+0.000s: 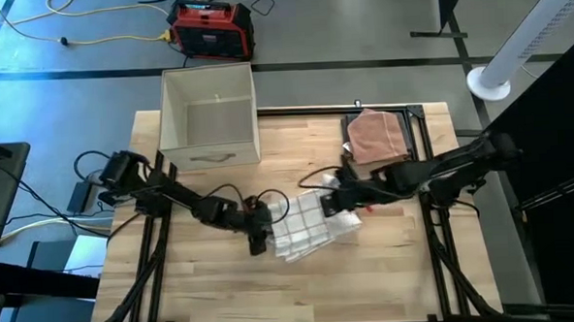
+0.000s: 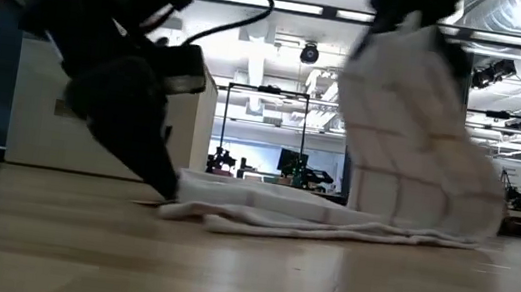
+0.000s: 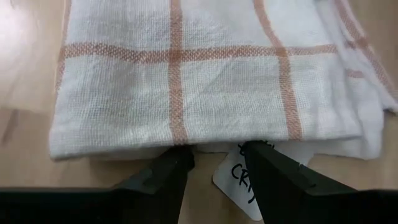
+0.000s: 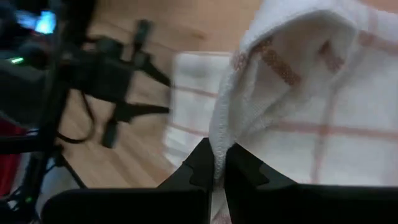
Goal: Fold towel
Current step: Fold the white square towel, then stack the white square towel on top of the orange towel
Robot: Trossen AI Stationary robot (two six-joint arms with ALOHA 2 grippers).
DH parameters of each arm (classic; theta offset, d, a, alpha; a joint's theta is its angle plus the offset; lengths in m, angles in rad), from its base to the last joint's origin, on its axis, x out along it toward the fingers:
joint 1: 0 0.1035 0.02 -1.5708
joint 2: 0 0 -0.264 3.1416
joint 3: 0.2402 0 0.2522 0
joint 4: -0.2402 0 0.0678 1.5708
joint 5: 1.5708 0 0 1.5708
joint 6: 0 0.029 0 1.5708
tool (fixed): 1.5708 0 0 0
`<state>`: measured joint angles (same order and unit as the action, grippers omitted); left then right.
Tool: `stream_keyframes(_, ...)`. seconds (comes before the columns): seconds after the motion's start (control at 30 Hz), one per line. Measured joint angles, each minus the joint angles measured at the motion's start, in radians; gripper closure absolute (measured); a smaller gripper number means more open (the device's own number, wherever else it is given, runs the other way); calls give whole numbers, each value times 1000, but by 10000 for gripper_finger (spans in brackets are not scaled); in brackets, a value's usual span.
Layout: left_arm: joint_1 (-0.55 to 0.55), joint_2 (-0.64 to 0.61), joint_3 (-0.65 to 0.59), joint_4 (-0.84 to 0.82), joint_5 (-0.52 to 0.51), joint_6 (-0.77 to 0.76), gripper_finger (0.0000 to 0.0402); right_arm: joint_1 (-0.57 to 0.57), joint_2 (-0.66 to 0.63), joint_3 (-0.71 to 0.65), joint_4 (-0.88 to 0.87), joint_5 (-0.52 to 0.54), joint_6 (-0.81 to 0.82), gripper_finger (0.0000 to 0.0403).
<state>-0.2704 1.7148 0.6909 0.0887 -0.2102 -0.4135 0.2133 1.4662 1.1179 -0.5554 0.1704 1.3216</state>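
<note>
White cotton with thin orange-brown check lines, the towel (image 1: 307,224) lies partly folded near the middle of the pale wooden table (image 1: 370,284), between the two dark arms. Most of it rests flat on the boards. Its right part is lifted clear of the table and hangs in a curved sheet, as the low view shows.

At the towel's left edge, the left gripper (image 1: 257,230) sits low against the table. In the left wrist view its two dark fingers (image 3: 163,175) stand apart, released, with their tips at the hem of the cloth and nothing clamped between them. A white label with black lettering (image 3: 237,180) pokes out from under the hem, between those fingers.

On the towel's right, the right gripper (image 1: 330,204) is clenched on an edge of the fabric. The right wrist view shows the cloth pinched between the tips and bulging upward from them.

Farther back on the table, left of centre, stands an open beige fabric box (image 1: 209,119). A folded pinkish-brown cloth (image 1: 376,136) lies at the far right corner. On the grey floor beyond the table sits a red and black power unit (image 1: 212,29) with yellow cable (image 1: 97,35) trailing from it, and a white tower fan (image 1: 529,39) stands to the far right.
</note>
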Motion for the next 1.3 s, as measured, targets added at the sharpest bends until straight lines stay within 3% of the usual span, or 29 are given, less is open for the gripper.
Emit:
stream_keyframes(0.23,77,13,-2,67,42,50,249,-92,212,2,387,-149,-176,394)
stream_keyframes(0.43,81,13,-1,71,41,50,249,-113,278,32,378,-205,-160,389)
stream_keyframes(0.77,81,-15,-2,35,37,12,249,-115,205,32,311,-215,-178,213)
stream_keyframes(0.9,60,-104,-3,-57,48,-67,252,-94,96,30,152,-137,-174,177)
stream_keyframes(1.23,35,-241,-1,21,92,38,282,17,30,-86,3,34,-137,241)
stream_keyframes(1.3,50,-240,-2,23,109,27,304,15,61,-127,90,41,-167,287)
